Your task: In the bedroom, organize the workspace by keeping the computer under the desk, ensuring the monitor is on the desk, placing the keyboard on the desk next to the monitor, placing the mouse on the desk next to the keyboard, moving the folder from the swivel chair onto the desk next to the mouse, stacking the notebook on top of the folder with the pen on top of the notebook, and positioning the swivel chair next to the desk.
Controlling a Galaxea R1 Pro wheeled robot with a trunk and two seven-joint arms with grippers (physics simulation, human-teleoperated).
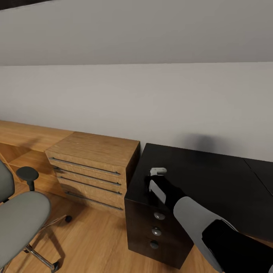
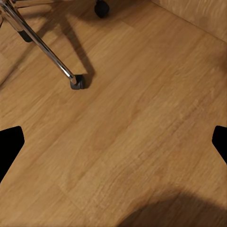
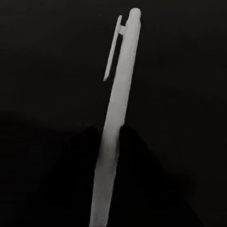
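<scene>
The right gripper (image 1: 157,178) hangs over the near left end of the desk (image 1: 212,178), at center frame in the head view, above the black drawer unit (image 1: 157,231). The right wrist view shows a pale pen (image 3: 116,127) with a pocket clip, upright between dark fingers that close on its lower barrel — the jaws are clamped on the pen. The left gripper (image 2: 113,146) points at the floor (image 2: 137,109); its two dark fingertips (image 2: 9,146) sit at opposite edges of the frame, so the jaws stand wide and empty.

Risk assessment: the pen is thin and smooth, and only its lower part is pinched. A fast swing of the arm could rotate it in the grip or let it slip out; on the glossy black top it would probably roll, possibly off the edge. No notebook or folder is visible on the desk section in frame, so a release here would likely leave the pen off its stack.

The swivel chair (image 1: 19,220) stands at lower left — seat bare, well apart from the desk. A wooden drawer chest (image 1: 94,167) sits just beside the desk's left end. The floor is light wood plank; the wall (image 1: 136,94) is pale grey under a sloped ceiling.
</scene>
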